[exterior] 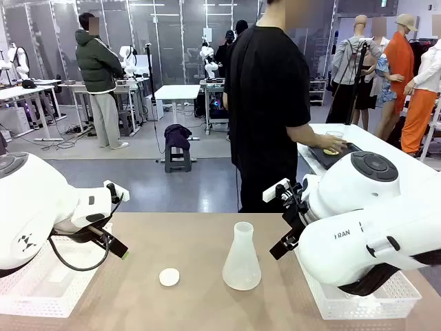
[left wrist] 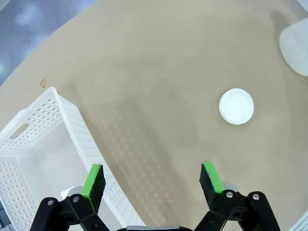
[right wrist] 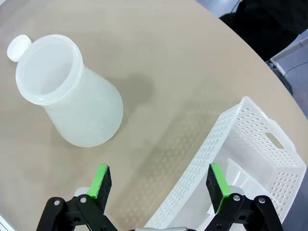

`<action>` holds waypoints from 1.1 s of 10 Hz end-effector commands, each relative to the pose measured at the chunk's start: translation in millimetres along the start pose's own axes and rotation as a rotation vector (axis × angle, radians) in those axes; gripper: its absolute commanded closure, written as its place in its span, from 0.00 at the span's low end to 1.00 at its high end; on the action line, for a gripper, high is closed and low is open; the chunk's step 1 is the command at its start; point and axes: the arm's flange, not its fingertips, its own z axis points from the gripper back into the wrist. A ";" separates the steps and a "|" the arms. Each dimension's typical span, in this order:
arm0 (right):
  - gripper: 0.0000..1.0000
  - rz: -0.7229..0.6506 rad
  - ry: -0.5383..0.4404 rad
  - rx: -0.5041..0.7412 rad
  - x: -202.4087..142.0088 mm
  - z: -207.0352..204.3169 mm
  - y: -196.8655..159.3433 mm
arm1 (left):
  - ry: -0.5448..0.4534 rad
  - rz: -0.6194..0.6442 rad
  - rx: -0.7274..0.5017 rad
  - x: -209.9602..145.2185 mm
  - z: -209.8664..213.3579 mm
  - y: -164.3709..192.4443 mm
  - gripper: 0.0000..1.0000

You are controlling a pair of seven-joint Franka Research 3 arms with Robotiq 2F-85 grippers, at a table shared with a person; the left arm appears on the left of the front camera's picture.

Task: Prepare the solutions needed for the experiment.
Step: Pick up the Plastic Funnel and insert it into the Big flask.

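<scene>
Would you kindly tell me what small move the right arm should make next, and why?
Probably ease the right gripper toward the flask and line it up on the neck. Its jaws stand open and hold nothing. The flask stands upright and uncapped just ahead of it, and the white cap lies apart from the flask on the table.

The solutions [exterior: 332,149] show as a small pale yellow-green pool at the bottom of a translucent cup [exterior: 334,136]. The cup seems to stand upright on a dark tray [exterior: 322,158] on the white side table [exterior: 386,148], at the person's hand [exterior: 340,145]. It is too far off to judge the level.
</scene>
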 end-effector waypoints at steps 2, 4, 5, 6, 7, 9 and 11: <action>0.00 0.000 0.000 0.000 0.0 0.0 0.0 | 0.000 0.000 0.000 0.1 0.0 -0.2 0.00; 0.00 0.000 0.000 0.000 0.0 0.0 0.0 | 0.000 0.000 0.000 0.1 0.0 -0.2 0.00; 0.00 0.000 0.000 0.000 0.0 0.0 0.0 | 0.000 0.000 0.000 0.1 0.0 -0.2 0.00; 0.00 0.000 0.000 0.000 0.0 0.0 0.0 | 0.000 0.000 0.000 0.1 0.0 -0.2 0.00; 0.00 0.000 0.000 0.000 0.0 0.0 0.0 | 0.000 0.000 0.000 0.1 0.0 -0.2 0.00; 0.00 0.000 0.000 0.000 0.0 0.0 0.0 | 0.000 0.000 0.000 0.1 0.0 -0.2 0.00; 0.00 0.000 0.000 0.000 0.0 0.0 0.0 | 0.000 0.000 0.000 0.1 0.0 -0.2 0.00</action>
